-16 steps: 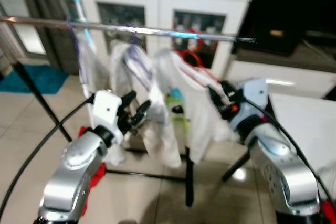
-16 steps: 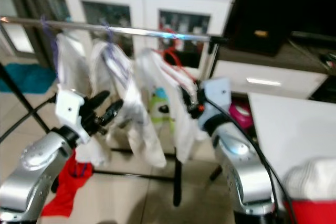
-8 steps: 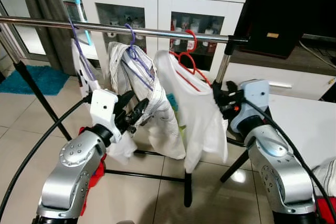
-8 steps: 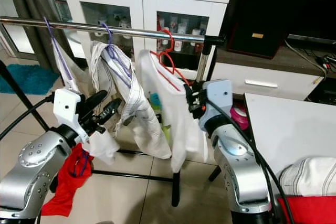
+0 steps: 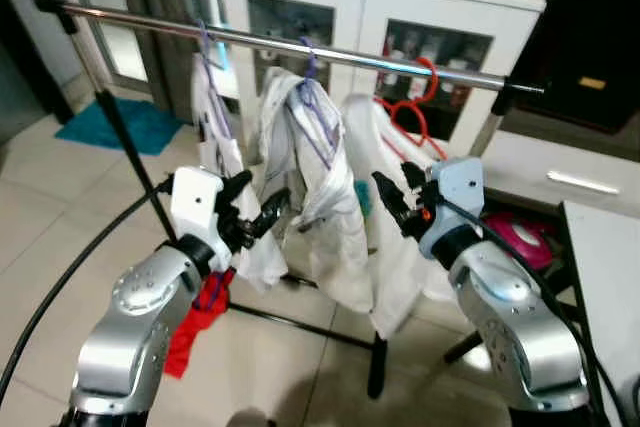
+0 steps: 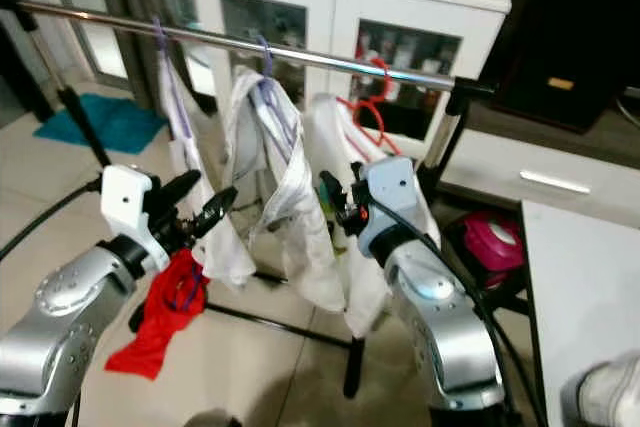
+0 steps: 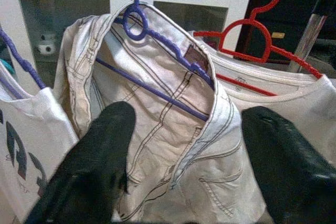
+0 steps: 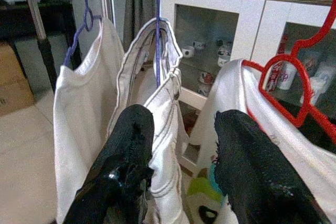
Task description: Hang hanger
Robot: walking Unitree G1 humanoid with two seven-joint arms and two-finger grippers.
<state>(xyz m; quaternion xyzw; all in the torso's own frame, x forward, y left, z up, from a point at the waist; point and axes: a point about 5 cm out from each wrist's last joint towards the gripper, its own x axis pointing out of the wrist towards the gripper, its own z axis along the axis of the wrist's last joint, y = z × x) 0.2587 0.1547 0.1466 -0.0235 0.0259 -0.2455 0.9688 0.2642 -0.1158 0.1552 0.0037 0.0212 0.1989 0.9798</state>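
A steel rail [image 5: 300, 47] on a black stand carries three hangers. A purple hanger [image 5: 207, 47] holds a white printed shirt. A second purple hanger [image 7: 157, 61] holds white trousers [image 5: 320, 207]. A red hanger [image 5: 425, 97] holds a white T-shirt [image 8: 252, 93]. My left gripper [image 5: 255, 215] is open, just in front of the printed shirt and the trousers, at chest height. My right gripper [image 5: 395, 197] is open too, in front of the T-shirt, with nothing between its fingers [image 8: 128, 161].
A white glass-door cabinet [image 5: 350, 17] stands behind the rail. Red cloth [image 5: 195, 317] lies by the stand's base bar. A pink thing [image 5: 520, 237] sits low at the right, next to a white table edge [image 5: 600, 247]. A teal mat [image 5: 110, 122] lies at the far left.
The whole picture has shifted, so the camera moved: the rack now sits further right. My right gripper stands in front of the T-shirt instead of at its right shoulder.
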